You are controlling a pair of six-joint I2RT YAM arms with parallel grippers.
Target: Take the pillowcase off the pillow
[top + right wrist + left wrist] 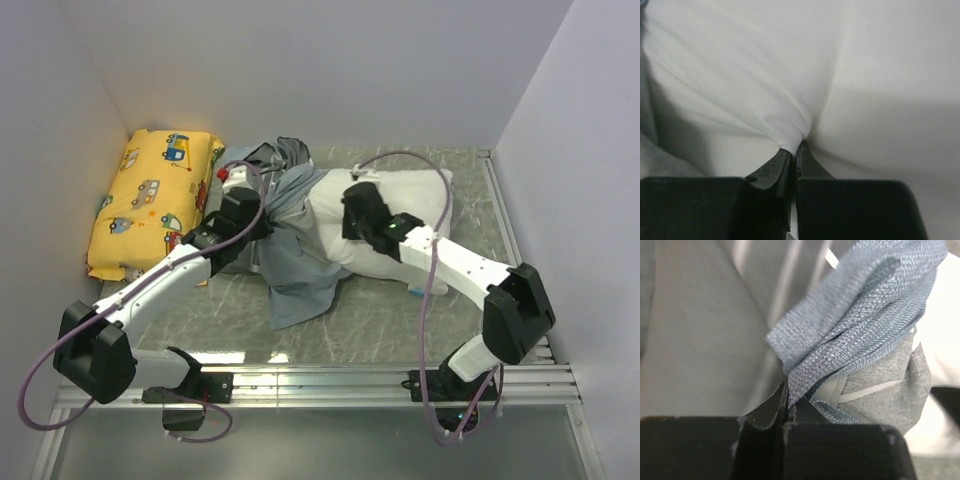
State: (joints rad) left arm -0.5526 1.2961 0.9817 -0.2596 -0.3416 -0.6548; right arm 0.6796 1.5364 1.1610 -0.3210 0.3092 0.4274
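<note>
Most of the job looks done to us, some of it left: the pillow (790,65) shows bare white over the greater part of its length, while the pillowcase (860,325) is bunched over one end of it and not yet clear. Left pincer (786,407): jaws pressed together on a thick gathered fold of the pillowcase, the lighter blue-grey inner weave standing up from the tips. Right pincer (796,152): likewise closed, clamped on a small pinch of the pillow's white skin, which puckers into creases running out from the grip. Moving outward in the overhead view, we note the pillow lying across the middle and right of the worktop (400,330), its right-hand part uncovered. The pillowcase is heaped and twisted over the pillow's left end, with a loose flap trailing across the worktop toward the near edge. How much of that left end sits inside the cover we cannot tell; the fabric hides it. A yellow cushion (150,200) printed with vehicles lies at far left, just beside the heap, not involved. What remains, as we judge it: the right side anchors the pillow, and the left hauls the cover leftward off the last of it.
</note>
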